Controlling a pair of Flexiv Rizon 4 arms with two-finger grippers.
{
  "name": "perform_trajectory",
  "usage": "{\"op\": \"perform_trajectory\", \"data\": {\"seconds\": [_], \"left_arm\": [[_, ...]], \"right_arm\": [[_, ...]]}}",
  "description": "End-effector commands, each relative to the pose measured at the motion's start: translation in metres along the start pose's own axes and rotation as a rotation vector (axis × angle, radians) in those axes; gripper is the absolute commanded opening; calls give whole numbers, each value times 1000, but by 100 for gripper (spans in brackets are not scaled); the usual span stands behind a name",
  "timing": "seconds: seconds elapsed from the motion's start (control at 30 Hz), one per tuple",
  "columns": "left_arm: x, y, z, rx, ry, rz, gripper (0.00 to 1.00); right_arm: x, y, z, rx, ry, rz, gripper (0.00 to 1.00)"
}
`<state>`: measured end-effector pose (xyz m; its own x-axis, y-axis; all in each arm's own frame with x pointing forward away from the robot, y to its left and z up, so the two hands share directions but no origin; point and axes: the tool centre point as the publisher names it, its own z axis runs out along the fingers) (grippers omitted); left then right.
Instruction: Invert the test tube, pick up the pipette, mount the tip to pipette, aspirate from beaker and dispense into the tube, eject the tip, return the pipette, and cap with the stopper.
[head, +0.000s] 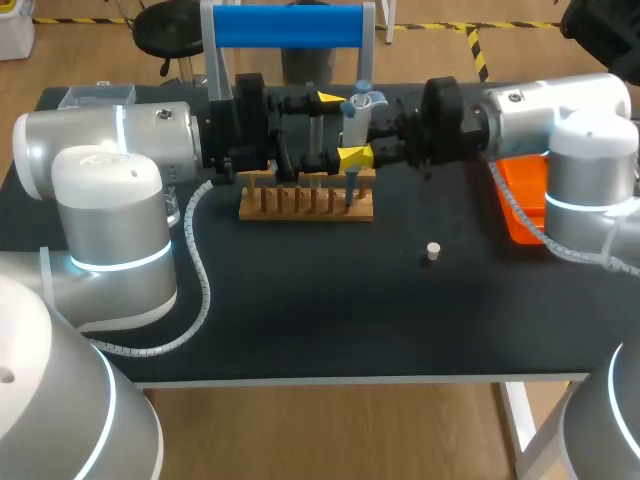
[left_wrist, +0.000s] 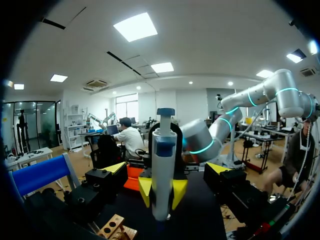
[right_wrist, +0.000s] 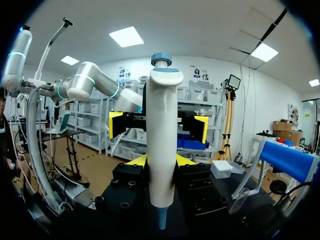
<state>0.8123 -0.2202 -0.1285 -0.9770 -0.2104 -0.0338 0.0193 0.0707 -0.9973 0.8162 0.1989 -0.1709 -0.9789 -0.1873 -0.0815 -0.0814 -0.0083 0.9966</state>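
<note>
right gripper (right_wrist: 161, 161): clenched on the pipette (right_wrist: 161, 135), with a yellow tip pressed on each side low on its body.
pipette: upright, plunger end up and nozzle down. It hangs over the right end of the wooden rack (head: 305, 205), toward the far side of the table (head: 300, 330).
left gripper (left_wrist: 167, 169): released, its yellow tips spread well apart. It faces the right gripper head-on with the pipette just ahead, roughly in line with the gap. No finger is seen touching the pipette.
gap between arms: small, since the two grippers meet nose to nose over the rack. The left arm (head: 110, 150) comes in along the far left and the right arm (head: 560, 115) along the far right.
under the pipette: a thin bluish piece (head: 349, 188), the pipette's own lower end, hangs above the rack's right end. Can't tell whether it is a tip or the nozzle itself.
rack: sits mid-table, nearer the far edge than the near edge, directly below both grippers.
stopper (head: 432, 252): small and white, upright on the table, right of and nearer than the rack, well apart from everything.
open tabletop: a broad black band runs between the rack and the near edge, and the stopper stands in it.
left side: a white spiral-wrapped cable (head: 203, 285) loops over the table from the left gripper toward the near-left edge.
right edge: an orange tray (head: 520, 190) lies partly under the right arm.
</note>
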Motion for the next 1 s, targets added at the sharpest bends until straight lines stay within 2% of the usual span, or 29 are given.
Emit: {"op": "perform_trajectory", "data": {"seconds": [0.03,0.7,0.8,1.0], "left_arm": [[2,2,1,4,-6,2,47],[2,2,1,4,-6,2,48],[2,2,1,4,-6,2,44],[2,2,1,4,-6,2,25]], "right_arm": [[1,1,4,-1,-12,-7,0],[1,4,12,-6,-23,-18,0],[1,4,13,-7,-23,-18,0],[1,4,15,-10,-20,-16,0]]}}
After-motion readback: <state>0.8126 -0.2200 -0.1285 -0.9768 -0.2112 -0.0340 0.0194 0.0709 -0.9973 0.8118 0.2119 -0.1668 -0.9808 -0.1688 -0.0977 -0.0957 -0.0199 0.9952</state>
